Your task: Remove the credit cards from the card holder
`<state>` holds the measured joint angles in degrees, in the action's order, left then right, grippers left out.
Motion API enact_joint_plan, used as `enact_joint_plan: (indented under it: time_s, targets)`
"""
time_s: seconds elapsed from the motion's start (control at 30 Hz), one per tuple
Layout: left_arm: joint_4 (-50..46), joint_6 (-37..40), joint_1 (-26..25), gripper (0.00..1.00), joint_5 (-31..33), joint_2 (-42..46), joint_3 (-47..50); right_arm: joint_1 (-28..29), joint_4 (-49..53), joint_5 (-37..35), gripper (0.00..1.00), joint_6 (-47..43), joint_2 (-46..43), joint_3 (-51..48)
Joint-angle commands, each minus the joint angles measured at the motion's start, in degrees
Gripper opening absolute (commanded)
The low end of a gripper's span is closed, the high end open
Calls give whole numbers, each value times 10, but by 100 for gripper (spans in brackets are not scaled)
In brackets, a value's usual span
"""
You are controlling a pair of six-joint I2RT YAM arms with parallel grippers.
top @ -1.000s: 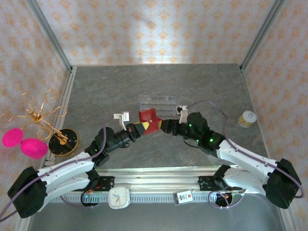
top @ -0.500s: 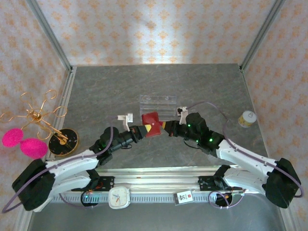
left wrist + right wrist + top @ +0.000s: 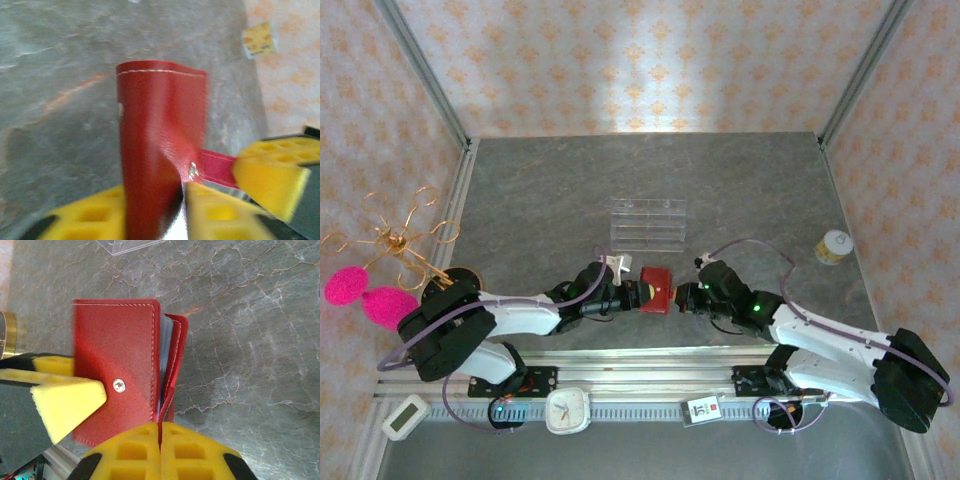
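Card holder point(image 3: 656, 290) is between left hand's opening fingers, right hand point(image 3: 680, 293) pinching its snap tab point(image 3: 215, 167); peel it open slow, keep right firm.

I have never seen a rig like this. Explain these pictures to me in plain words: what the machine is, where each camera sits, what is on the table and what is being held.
The machine is two robot arms bolted at the near edge of a table. Each arm ends in a two-finger gripper with yellow pads. The wide picture comes from a fixed camera above and behind the arms. The two close-ups come from a camera on each wrist.

In the middle, the left gripper is opening while the right gripper clamps the tab of a small red card holder. In the right wrist view it gapes slightly, with pale sleeves showing at its edge.

Also on the table are a clear acrylic rack and a small jar. A gold wire stand with pink pompoms is at the left side.
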<state>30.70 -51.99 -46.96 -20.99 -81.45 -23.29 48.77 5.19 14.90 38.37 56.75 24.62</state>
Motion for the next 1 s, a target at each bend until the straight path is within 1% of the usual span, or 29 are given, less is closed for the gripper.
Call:
enact_joint_plan:
  time_s: [0.0, 0.03, 0.1, 0.2, 0.37, 0.47, 0.53, 0.6, 0.7, 0.9, 0.97]
  targets:
    - [-87, -8, 17, 47, 45, -18, -4, 7, -11, -23, 0, 2, 22, 31]
    - [-73, -14, 24, 49, 35, -18, 4, 9, -11, -22, 0, 0, 32, 35]
    - [-56, -25, 32, 55, 36, -5, 24, 13, -6, -25, 0, -5, 48, 48]
    - [-63, -28, 42, 62, 60, 48, 41, 17, 2, -25, 0, -12, 70, 70]
    - [-149, 16, 56, 66, 115, 153, 24, 36, 4, -8, 0, -20, 103, 121]
    - [-194, 46, 60, 69, 143, 199, 7, 59, 9, -7, 0, -31, 137, 170]
    - [-212, 55, 63, 69, 148, 214, 1, 70, 14, -7, 0, -38, 156, 196]
    - [-218, 61, 64, 68, 147, 221, 0, 72, 16, -9, 0, -34, 168, 204]
    - [-212, 62, 65, 62, 143, 223, 6, 68, 39, -38, 0, -25, 168, 194]
    - [-153, 52, 64, 49, 107, 190, 24, 27, 83, -74, 0, -3, 150, 116]
    - [-140, 51, 64, 46, 99, 173, 23, 15, 94, -94, 0, 1, 148, 92]
